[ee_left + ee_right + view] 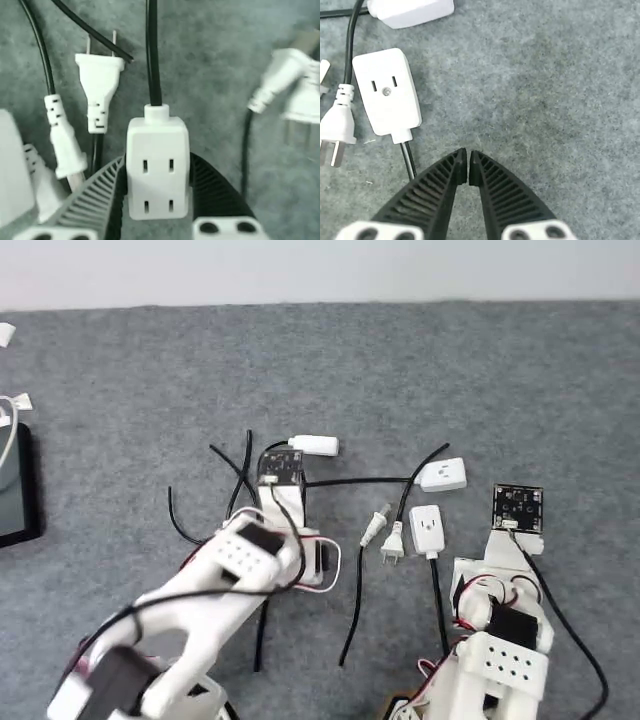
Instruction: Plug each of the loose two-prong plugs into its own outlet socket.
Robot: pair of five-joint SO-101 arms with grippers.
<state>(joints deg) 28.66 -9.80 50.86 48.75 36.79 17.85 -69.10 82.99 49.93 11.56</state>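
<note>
In the left wrist view my left gripper (157,162) is shut on a white outlet socket (157,142) with two pairs of slots, one black finger on each side. Its black cord (152,50) runs away from it. Beside it lie a white two-prong plug (99,82) and a second plug (62,145); another plug (290,85) is blurred on the other side. My right gripper (469,167) is shut on nothing, low over the carpet. Close by are a white socket (387,92) and a plug (337,127). In the high view two plugs (384,535) lie beside that socket (427,528).
Two more white sockets (443,474) (313,445) lie farther back on the grey carpet. Loose black cords (240,470) curl around the left arm, and one (356,600) runs toward the front. A dark device (15,485) sits at the left edge.
</note>
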